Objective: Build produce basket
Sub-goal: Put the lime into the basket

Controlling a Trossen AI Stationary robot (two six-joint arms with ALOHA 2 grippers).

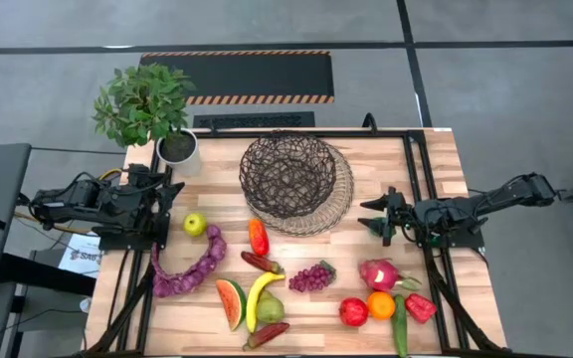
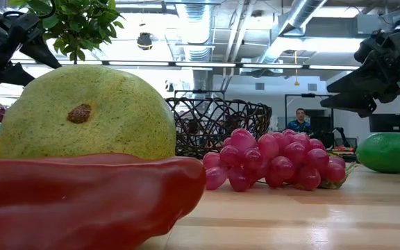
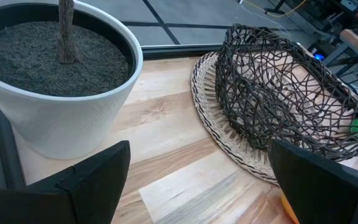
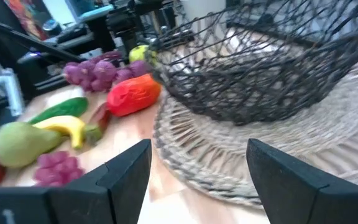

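Grey floor (image 1: pixel 485 89) with dark seams, hazard-striped black mat (image 1: pixel 257 75); exposed ceiling ducts (image 2: pixel 304 17), person (image 2: pixel 299 121) far behind.

We see the dark wire basket (image 1: pixel 288 176) empty on its wicker base, and the toy produce (image 1: pixel 296 288) scattered on the table nearer the front edge.

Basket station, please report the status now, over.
Left hand open, near plant pot. Right hand open, empty, beside basket. Basket empty; produce lies on the table. Nothing in the way.
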